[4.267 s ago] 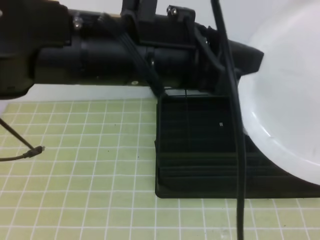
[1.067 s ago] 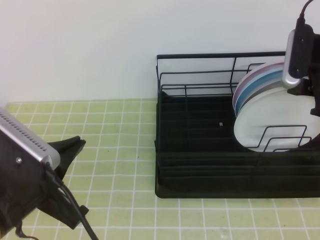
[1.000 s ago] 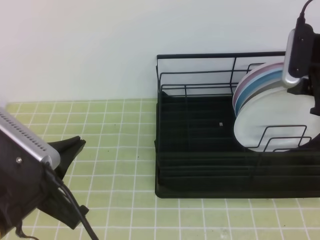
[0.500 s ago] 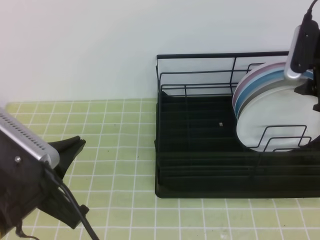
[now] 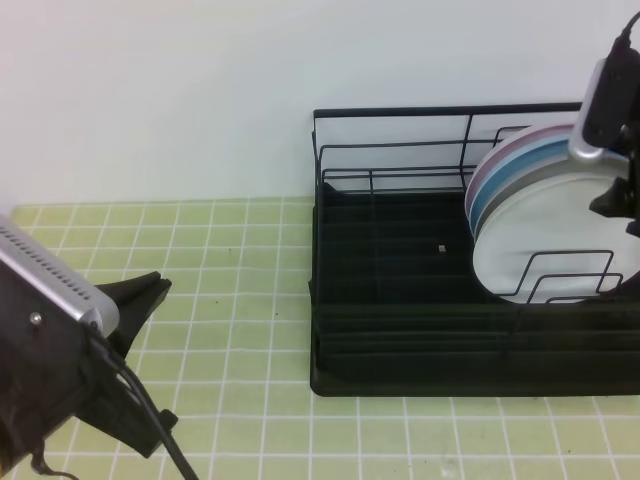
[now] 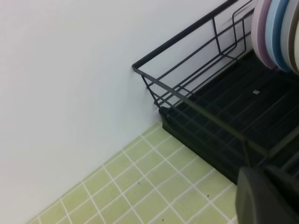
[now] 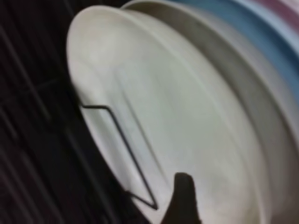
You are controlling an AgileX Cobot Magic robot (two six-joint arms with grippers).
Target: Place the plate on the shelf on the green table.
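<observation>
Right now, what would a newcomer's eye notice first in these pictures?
First the row of plates standing on edge at the right end of the black wire shelf: the white plate in front, blue and pink rims behind it. Next, the right claw beside that plate, and the pale green table stretching left.

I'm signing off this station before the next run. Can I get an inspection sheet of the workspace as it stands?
Surface: green table, bare tiles left of the rack.
Job's things: plate upright in the shelf, frontmost, behind a wire loop.
Clutter: light blue plate and pink plate stacked behind it.
Grippers: right tool at the plate's upper right edge, open; left tool low over the tiles, open, empty.
Cables: black cable on the left arm.
Surroundings: white wall.
</observation>
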